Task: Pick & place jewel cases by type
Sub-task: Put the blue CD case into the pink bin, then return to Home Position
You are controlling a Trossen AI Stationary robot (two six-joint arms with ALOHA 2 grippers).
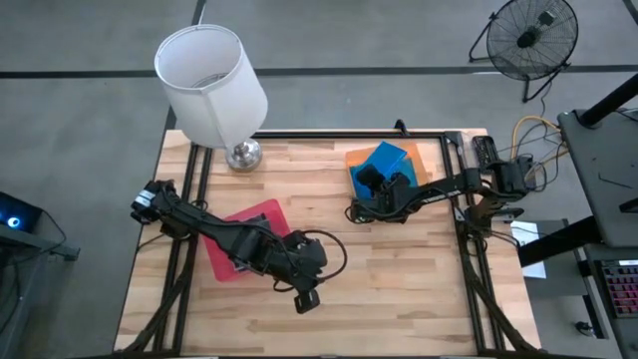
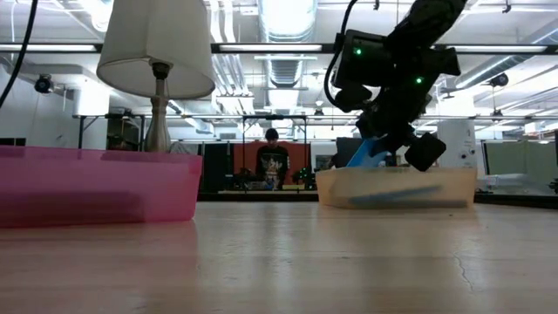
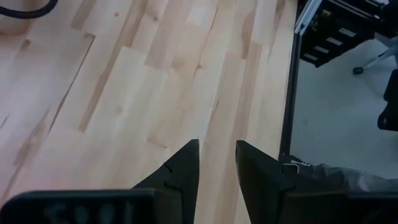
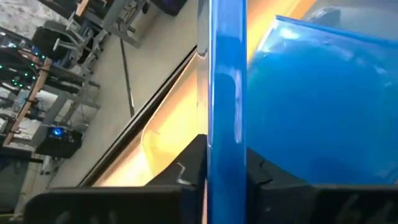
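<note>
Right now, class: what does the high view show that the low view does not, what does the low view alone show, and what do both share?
Only the high view: the left claw over bare table, near the front edge.
Only the low view: a person in the room behind.
Both: the lamp, pink tray, orange tray, and the right claw gripping a blue jewel case over the orange tray.

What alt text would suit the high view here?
Seen from above, the right gripper holds a blue jewel case over the orange tray. The left gripper rests empty above bare wood beside the pink tray, with a white lamp at the back left.
</note>
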